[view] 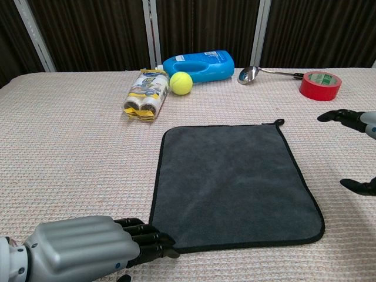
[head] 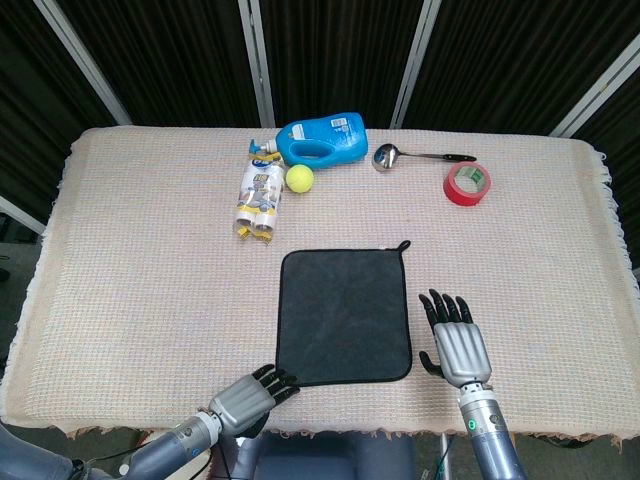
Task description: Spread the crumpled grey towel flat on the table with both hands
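The grey towel (head: 344, 317) (view: 232, 184) lies flat and square on the table's near middle, with a small loop at its far right corner. My left hand (head: 247, 399) (view: 88, 252) lies palm down at the towel's near left corner, its fingertips at the hem. Whether they pinch the cloth I cannot tell. My right hand (head: 458, 344) hovers palm down with fingers spread, just right of the towel and apart from it. In the chest view only the fingertips (view: 345, 119) of the right hand show at the right edge.
At the back stand a blue detergent bottle (head: 322, 140), a tennis ball (head: 299, 178), a yellow-white packet (head: 259, 201), a metal ladle (head: 390, 156) and a red tape roll (head: 467, 184). The woven tablecloth's fringe (head: 330, 431) marks the near edge.
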